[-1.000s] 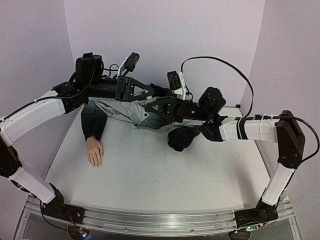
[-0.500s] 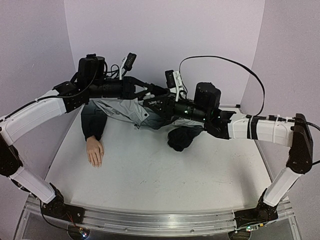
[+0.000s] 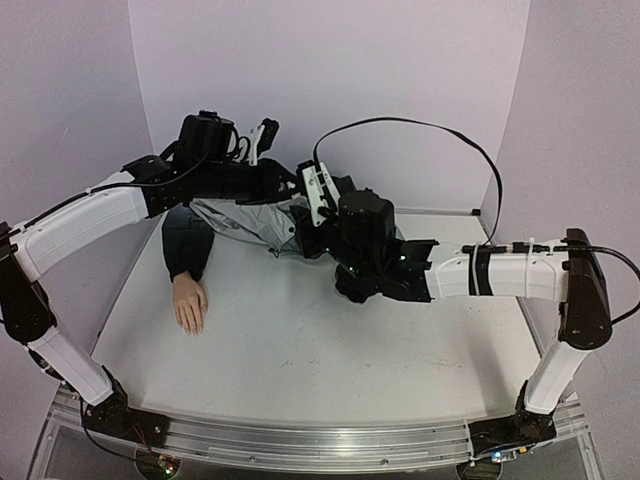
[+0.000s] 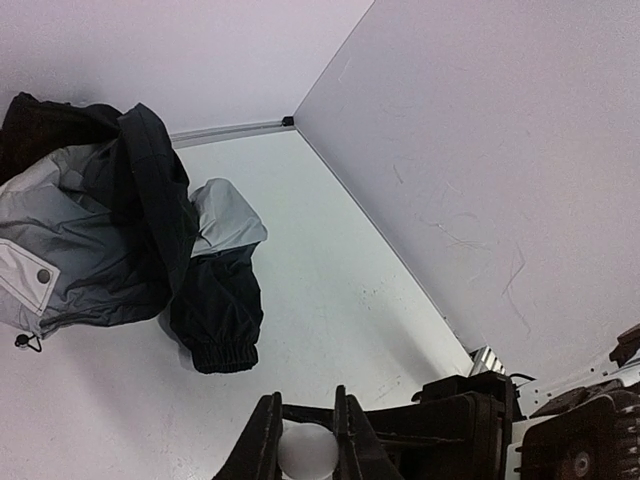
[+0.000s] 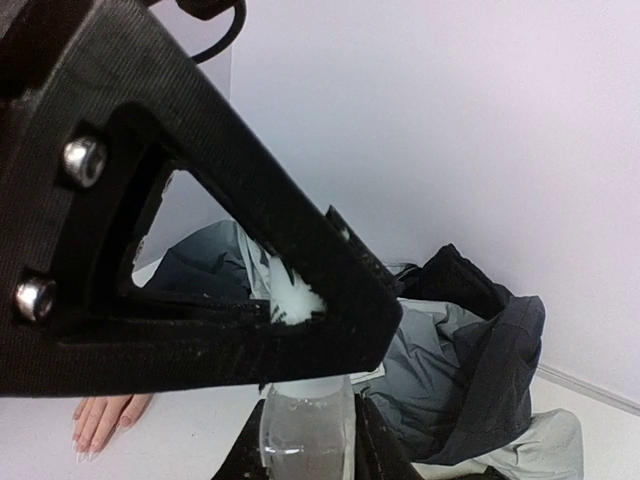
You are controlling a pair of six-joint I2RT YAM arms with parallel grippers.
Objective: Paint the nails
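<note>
The pale mannequin hand point(image 3: 190, 303) lies palm down at the table's left, and its nails point(image 5: 84, 452) show as tiny tips in the right wrist view. My right gripper point(image 5: 305, 432) is shut on a small clear glass bottle point(image 5: 306, 425), held upright above the back of the table. My left gripper point(image 4: 306, 440) is shut on the bottle's white cap point(image 4: 305, 452). One of its black fingers point(image 5: 250, 240) crosses the right wrist view just above the bottle. Both grippers meet over the jacket, well to the right of the mannequin hand.
A grey-black jacket point(image 3: 235, 218) lies crumpled along the back wall, one dark sleeve point(image 3: 186, 248) reaching down to the mannequin hand and another cuff point(image 4: 220, 345) lying to the right. The purple side wall point(image 4: 500, 150) runs close on the right.
My left gripper has closed onto the bottle's cap. The right wrist has swung left and nearer with the bottle, and the left gripper has shifted a little to the right.
</note>
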